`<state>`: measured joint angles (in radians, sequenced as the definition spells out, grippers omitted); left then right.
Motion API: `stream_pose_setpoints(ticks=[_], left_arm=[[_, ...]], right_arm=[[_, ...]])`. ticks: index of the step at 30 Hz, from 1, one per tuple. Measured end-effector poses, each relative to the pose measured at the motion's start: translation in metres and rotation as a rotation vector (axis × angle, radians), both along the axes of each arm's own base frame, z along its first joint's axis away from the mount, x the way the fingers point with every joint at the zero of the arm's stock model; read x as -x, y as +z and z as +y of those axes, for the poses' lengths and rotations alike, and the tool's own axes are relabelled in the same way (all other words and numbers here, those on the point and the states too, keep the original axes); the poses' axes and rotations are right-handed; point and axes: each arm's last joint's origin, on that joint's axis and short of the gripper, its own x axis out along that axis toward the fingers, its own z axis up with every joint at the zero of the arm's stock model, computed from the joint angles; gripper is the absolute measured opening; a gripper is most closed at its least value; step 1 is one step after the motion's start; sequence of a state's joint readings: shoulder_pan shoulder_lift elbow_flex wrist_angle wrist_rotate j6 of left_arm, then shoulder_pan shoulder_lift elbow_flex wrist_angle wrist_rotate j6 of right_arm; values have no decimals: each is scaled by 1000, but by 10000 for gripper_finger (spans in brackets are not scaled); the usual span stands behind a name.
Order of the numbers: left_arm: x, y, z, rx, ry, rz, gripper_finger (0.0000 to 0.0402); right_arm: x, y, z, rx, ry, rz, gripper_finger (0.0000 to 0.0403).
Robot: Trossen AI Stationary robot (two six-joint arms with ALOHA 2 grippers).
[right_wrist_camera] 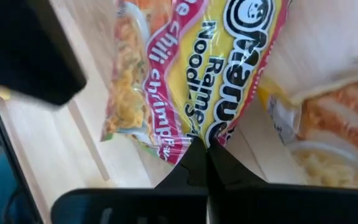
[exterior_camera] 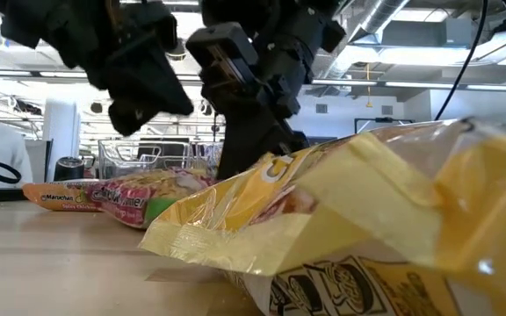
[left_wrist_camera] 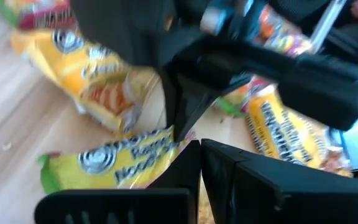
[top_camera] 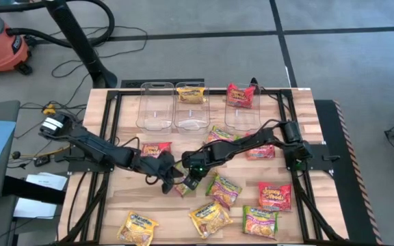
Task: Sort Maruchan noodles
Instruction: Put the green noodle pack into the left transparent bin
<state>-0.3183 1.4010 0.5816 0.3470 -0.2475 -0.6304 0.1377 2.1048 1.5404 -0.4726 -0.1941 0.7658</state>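
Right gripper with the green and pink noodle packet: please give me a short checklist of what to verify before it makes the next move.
1. Right gripper shut on the edge of the green and pink packet: ok.
2. Only one packet pinched: cannot tell; a yellow packet lies right beside it.
3. Left gripper clear of the right arm: not ok; both meet mid-table.
4. Left gripper shut and holding nothing: cannot tell.
5. Bins open on top: ok; the first is empty.
6. Bin for this kind chosen: cannot tell.
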Motion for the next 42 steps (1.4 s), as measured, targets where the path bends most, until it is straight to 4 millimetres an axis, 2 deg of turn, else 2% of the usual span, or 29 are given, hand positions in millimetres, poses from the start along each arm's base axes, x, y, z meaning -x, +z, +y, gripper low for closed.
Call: stream_pose_setpoints(ticks=[8, 16, 22, 32, 42], left_arm=[[12, 32, 4, -28, -15, -124, 0], [34, 59, 14, -108, 64, -180, 0], [52, 76, 23, -161, 122, -213, 0], [82, 97, 44, -260, 268, -249, 0], [110, 112, 70, -491, 451, -235, 0]], right_arm=[[-5, 23, 0, 72, 53, -8, 3], [-9, 49, 0, 141, 129, -30, 3], [-13, 71, -12, 196, 193, -63, 3], [-19, 102, -61, 297, 238, -124, 2], [-17, 136, -144, 424, 188, -226, 2]])
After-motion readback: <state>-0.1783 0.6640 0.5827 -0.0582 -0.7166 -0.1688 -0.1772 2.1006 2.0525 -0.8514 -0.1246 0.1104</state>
